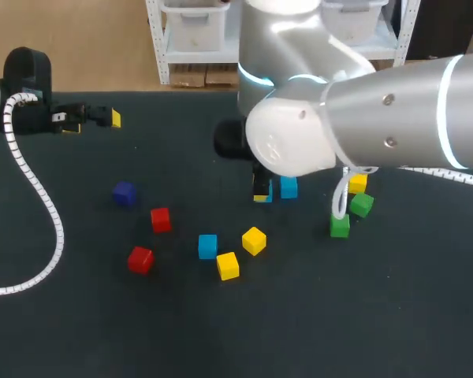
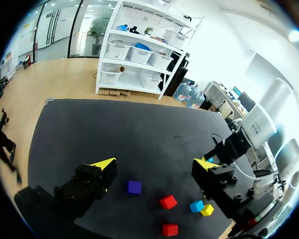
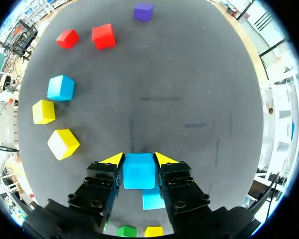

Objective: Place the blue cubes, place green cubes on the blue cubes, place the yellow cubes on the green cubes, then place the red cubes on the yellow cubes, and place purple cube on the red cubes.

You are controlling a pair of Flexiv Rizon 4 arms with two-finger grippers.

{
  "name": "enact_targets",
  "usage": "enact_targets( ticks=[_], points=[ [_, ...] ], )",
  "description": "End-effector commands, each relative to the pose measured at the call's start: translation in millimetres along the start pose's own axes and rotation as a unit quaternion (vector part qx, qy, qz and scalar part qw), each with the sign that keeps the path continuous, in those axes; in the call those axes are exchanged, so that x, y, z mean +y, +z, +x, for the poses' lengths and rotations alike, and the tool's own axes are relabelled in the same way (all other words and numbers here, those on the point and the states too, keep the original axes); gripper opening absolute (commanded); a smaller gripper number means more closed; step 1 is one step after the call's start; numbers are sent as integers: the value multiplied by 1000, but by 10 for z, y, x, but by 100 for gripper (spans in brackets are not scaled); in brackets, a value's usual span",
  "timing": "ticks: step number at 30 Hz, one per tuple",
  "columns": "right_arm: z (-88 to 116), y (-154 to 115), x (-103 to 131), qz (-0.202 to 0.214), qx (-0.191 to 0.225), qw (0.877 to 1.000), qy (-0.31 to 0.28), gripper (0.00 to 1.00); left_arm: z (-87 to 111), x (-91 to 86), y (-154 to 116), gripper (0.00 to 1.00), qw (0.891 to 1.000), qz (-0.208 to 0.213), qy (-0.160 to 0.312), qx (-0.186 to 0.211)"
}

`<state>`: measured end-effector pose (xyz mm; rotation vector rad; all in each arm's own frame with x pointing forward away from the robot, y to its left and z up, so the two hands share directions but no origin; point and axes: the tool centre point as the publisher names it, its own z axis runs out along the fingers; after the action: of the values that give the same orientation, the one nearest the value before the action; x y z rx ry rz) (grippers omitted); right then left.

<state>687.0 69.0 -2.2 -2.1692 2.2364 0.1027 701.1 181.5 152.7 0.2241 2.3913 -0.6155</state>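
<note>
now, right arm bent low over mid-table, clamping a blue cube.
right gripper points down at the dark table, its yellow tips pressed on both sides of a light blue solid cube; a second light blue cube sits just beside it. left gripper slants down near the table's far left edge, fingers spread wide, well apart from the small dark purple cube.

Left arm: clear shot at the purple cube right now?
Likely yes: the left end effector is open, the purple cube lies ahead of it with nothing between, and the red cube nearby stands apart.
</note>
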Motion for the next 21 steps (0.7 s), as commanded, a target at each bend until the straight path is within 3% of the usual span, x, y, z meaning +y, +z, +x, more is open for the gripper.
enact_targets(
  ticks=[1, 21],
  points=[
    [10, 32, -66, -7, 2, 1000, -1, 0, 18, 24, -6, 100, 1000, 6, 1, -4],
    [71, 126, -173, -4, 21, 1000, -4, 0, 18, 24, -6, 100, 1000, 6, 1, -4]
  ],
)
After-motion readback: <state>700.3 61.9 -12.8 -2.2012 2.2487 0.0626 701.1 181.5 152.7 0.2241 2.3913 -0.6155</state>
